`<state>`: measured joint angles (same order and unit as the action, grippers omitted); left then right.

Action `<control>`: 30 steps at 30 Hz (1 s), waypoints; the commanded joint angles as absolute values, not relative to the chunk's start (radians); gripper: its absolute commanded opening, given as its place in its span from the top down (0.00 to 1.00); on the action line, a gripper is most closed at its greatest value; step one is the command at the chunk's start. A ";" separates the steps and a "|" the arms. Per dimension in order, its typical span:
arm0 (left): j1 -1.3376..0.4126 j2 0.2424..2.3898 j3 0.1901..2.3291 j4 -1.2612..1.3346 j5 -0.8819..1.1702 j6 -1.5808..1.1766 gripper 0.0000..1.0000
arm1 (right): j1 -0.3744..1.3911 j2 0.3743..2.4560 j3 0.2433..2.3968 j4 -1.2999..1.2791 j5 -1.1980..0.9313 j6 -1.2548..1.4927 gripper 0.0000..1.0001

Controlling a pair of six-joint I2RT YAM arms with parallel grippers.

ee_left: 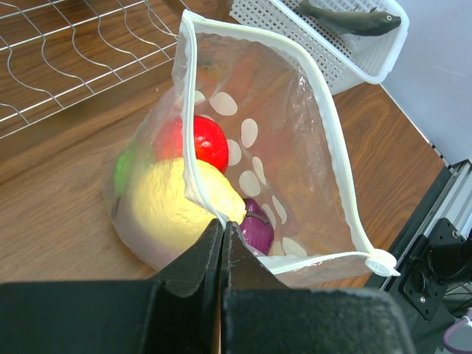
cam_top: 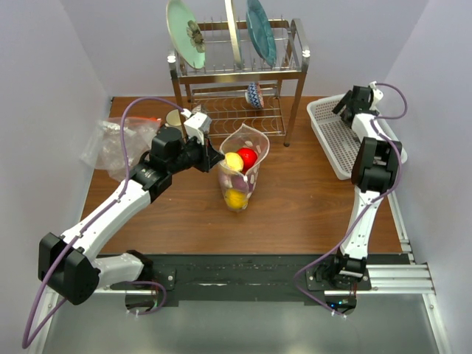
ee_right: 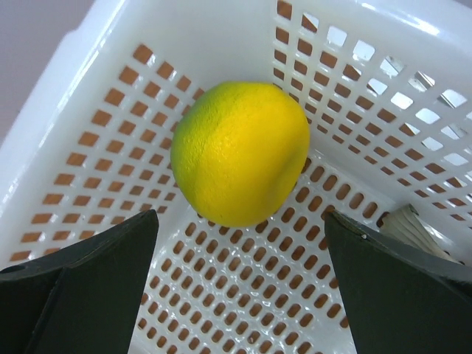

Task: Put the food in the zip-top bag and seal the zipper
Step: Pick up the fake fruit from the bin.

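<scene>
The dotted zip-top bag [cam_top: 241, 171] stands open at the table's middle, its white zipper [ee_left: 335, 140] rimming the mouth. Inside are a red round [ee_left: 210, 141], a yellow fruit [ee_left: 173, 203] and a purple one [ee_left: 258, 230]; a green one [ee_left: 127, 164] shows through the wall. My left gripper [ee_left: 223, 223] is shut on the bag's mouth edge and holds it up. My right gripper [ee_right: 240, 221] is open over the white basket [cam_top: 332, 136], its fingers either side of a yellow-green fruit [ee_right: 240, 151] lying in the basket's corner, not touching it.
A metal dish rack [cam_top: 236, 70] with plates stands at the back. Crumpled plain clear plastic [cam_top: 110, 144] lies at the far left. A dark toy fish [ee_left: 354, 18] lies in the basket. The fish's tail [ee_right: 413, 225] lies beside the yellow-green fruit.
</scene>
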<state>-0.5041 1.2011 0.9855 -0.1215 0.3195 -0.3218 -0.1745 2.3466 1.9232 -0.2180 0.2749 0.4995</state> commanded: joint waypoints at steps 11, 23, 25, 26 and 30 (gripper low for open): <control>-0.491 1.192 1.012 -0.097 0.298 -0.307 1.00 | -0.179 2.425 2.092 -0.149 0.353 0.571 0.20; -0.491 1.193 1.012 -0.097 0.296 -0.307 1.00 | -0.179 2.373 2.001 -0.115 0.367 0.565 0.45; -0.491 1.193 1.011 -0.095 0.298 -0.307 1.00 | -0.179 2.313 1.921 -0.074 0.361 0.560 0.45; -0.491 1.195 1.012 -0.094 0.298 -0.307 1.00 | -0.179 2.289 1.898 -0.065 0.354 0.549 0.46; -0.491 1.195 1.012 -0.094 0.302 -0.308 1.00 | -0.179 2.172 1.783 -0.035 0.261 0.535 0.47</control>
<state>-0.4992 1.2022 0.9855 -0.1223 0.3058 -0.3214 -0.1776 2.3302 1.8618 -0.1055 0.3164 0.5571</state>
